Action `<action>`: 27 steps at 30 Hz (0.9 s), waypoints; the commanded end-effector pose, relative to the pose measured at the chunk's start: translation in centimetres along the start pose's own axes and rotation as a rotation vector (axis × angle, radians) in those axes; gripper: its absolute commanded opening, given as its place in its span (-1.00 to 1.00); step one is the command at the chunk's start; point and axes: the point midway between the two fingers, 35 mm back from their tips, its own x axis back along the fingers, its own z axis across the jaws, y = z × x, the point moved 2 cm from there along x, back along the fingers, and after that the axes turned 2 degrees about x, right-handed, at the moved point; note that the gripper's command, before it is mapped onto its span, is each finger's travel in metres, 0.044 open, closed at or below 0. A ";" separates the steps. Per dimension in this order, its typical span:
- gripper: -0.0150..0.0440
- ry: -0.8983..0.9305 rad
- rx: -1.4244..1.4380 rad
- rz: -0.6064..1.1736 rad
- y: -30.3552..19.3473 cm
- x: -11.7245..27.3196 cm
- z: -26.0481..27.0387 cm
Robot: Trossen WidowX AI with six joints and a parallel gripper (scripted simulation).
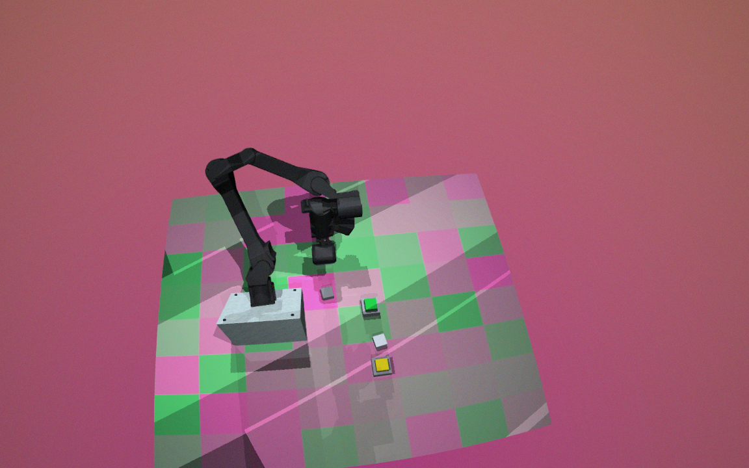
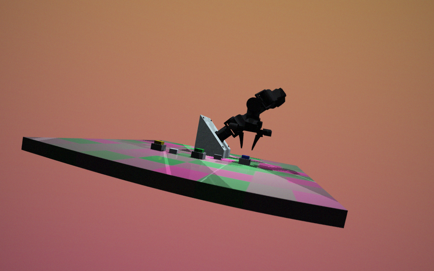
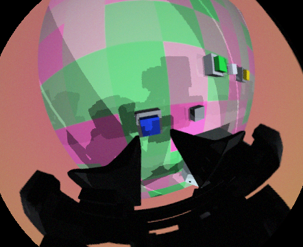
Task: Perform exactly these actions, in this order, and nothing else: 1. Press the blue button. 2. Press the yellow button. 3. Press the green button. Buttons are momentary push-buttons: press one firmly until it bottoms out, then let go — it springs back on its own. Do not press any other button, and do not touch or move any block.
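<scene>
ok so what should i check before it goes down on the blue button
1. Gripper lined up with blue button: ok, the button sits just ahead of the fingertips in the wrist view.
2. Fingers together for pressing: not ok, a gap shows.
3. Nothing held: ok.
4. Grey block apart from the gripper: ok.
5. Gripper above the button, not touching: ok in the exterior view.
</scene>
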 end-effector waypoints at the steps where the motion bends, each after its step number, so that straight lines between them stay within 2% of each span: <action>1: -0.42 0.007 0.003 -0.006 -0.1 -0.3 0.1; 12: -0.42 0.007 0.003 -0.006 -0.1 -0.4 0.1; 27: -0.42 0.006 0.003 -0.006 -0.1 -2.7 0.1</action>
